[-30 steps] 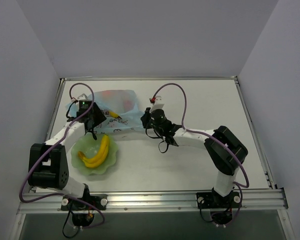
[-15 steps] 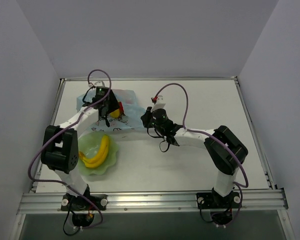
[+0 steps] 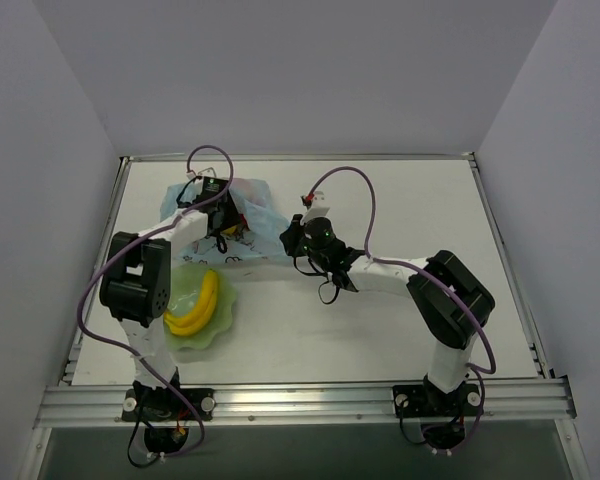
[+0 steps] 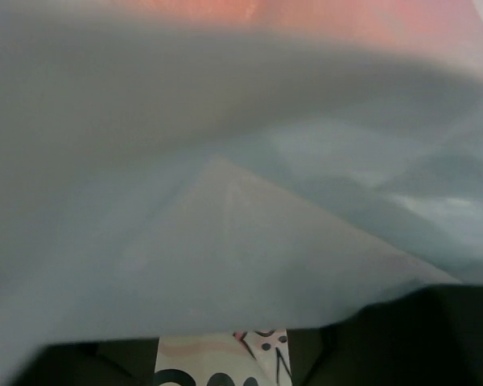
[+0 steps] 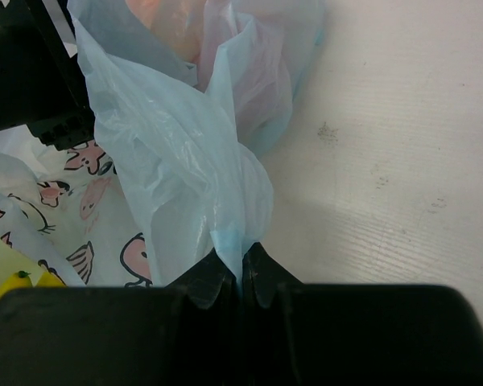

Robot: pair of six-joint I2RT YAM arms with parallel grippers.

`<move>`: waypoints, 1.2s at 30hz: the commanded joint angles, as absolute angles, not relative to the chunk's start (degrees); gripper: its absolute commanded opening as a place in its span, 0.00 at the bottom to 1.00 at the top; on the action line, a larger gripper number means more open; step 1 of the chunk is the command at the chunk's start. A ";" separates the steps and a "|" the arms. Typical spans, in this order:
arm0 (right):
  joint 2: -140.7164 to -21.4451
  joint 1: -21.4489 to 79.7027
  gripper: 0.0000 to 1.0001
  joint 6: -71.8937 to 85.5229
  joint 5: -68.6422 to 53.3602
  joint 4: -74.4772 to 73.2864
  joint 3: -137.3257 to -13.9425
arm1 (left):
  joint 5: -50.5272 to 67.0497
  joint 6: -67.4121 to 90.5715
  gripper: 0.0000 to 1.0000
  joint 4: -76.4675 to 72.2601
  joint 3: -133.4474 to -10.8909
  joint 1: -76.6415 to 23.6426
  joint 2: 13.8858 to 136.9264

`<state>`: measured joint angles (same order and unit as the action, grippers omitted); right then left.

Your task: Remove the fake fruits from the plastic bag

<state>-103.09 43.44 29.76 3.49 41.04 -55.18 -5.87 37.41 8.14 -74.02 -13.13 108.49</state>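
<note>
Deeper into plastic bag (image 3: 256, 196), left pincer (image 3: 224, 222) — state unclear; right pincer (image 5: 240, 262) pinching bag's edge.

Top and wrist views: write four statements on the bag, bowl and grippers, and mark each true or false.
1. The banana lies in the bowl. True.
2. The right gripper is open. False: it is shut on an edge of the bag.
3. The bowl stands on the right side of the table. False: it is at the near left.
4. Bag film fills most of the left wrist view. True.
</note>
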 commanded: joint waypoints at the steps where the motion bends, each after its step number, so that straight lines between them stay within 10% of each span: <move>1: -103.36 43.33 0.00 29.97 3.16 43.95 -56.95 | -7.39 35.68 0.38 6.77 -75.77 -13.18 106.53; 13: -103.80 42.01 0.00 30.59 2.73 43.94 -61.17 | 0.00 32.34 0.08 13.35 -72.25 -13.27 92.39; 29: -106.53 40.61 0.00 32.52 4.83 40.96 -69.17 | 18.18 23.82 0.08 35.50 -68.21 -13.10 72.88; 36: -104.42 40.17 0.00 32.08 4.22 41.57 -66.80 | 8.64 25.57 0.07 41.65 -61.44 -11.69 57.58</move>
